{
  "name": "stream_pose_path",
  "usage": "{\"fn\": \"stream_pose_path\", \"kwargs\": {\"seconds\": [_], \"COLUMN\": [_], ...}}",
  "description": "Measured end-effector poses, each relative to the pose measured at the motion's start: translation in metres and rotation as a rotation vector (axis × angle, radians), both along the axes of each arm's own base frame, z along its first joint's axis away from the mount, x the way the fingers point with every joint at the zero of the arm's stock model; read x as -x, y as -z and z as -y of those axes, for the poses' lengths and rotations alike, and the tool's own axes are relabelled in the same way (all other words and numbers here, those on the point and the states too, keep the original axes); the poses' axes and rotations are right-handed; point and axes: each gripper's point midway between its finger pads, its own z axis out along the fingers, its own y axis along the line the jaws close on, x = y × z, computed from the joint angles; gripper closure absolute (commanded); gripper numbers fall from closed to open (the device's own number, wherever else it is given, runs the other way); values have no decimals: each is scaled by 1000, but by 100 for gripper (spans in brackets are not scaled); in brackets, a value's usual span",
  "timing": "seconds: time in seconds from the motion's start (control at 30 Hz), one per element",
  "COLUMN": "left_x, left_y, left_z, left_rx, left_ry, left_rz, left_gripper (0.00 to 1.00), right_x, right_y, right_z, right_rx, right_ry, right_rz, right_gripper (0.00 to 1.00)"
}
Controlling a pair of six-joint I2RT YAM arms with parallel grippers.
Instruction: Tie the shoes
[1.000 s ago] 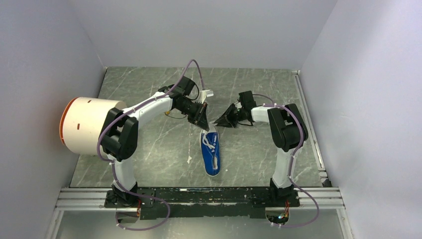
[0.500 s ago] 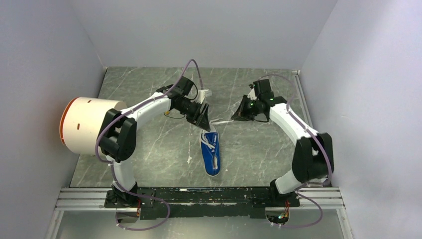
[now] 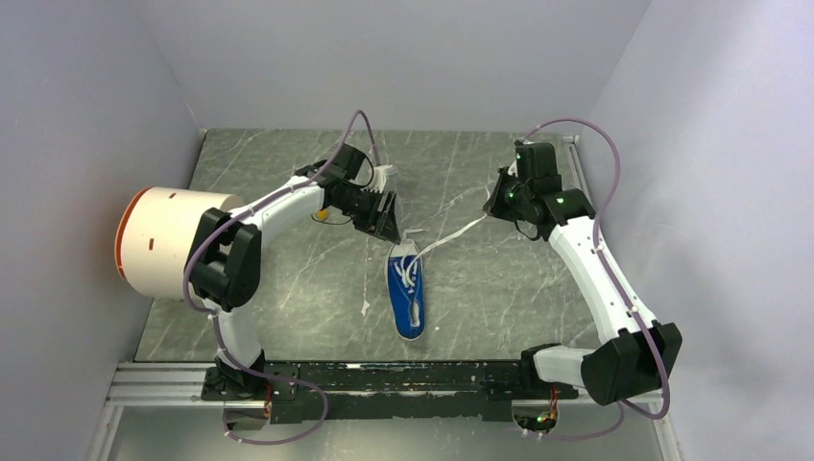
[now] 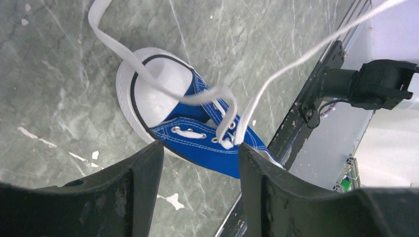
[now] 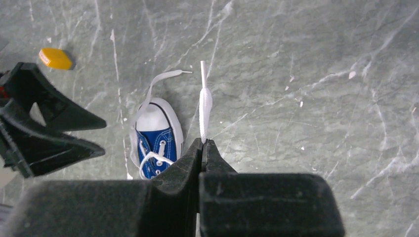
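Observation:
The shoe, a small blue sneaker with a white toe cap, lies mid-table with its toe pointing away from the arm bases. My left gripper hovers just beyond the toe. It is open, and the shoe shows between its fingers with nothing held. A loose lace curls over the toe cap. My right gripper is shut on the other lace, which runs taut from the eyelets up to the right. In the right wrist view the lace end sticks out past the closed gripper.
A small yellow block lies on the marble table beyond the left gripper. A big cream cylinder with an orange rim sits at the left. Grey walls close in the table on three sides.
The left gripper has opened and drawn back a little from the toe. The right gripper has shut on a lace and swung far right, pulling that lace taut.

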Motion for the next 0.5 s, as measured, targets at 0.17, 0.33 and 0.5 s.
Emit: {"fn": "stream_pose_path", "kwargs": {"seconds": [0.17,0.33,0.5], "left_x": [-6,0,10], "left_y": [12,21,23], "left_z": [10,28,37], "left_rx": [12,12,3], "left_ry": [-16,24,52], "left_rz": [-45,-57,-39], "left_gripper": [35,37,50], "right_x": [2,5,3], "right_y": [0,-3,0], "right_z": [1,16,18], "right_rx": [7,66,83], "right_ry": [-8,46,39], "right_rz": [0,11,8], "right_gripper": [100,100,100]}}
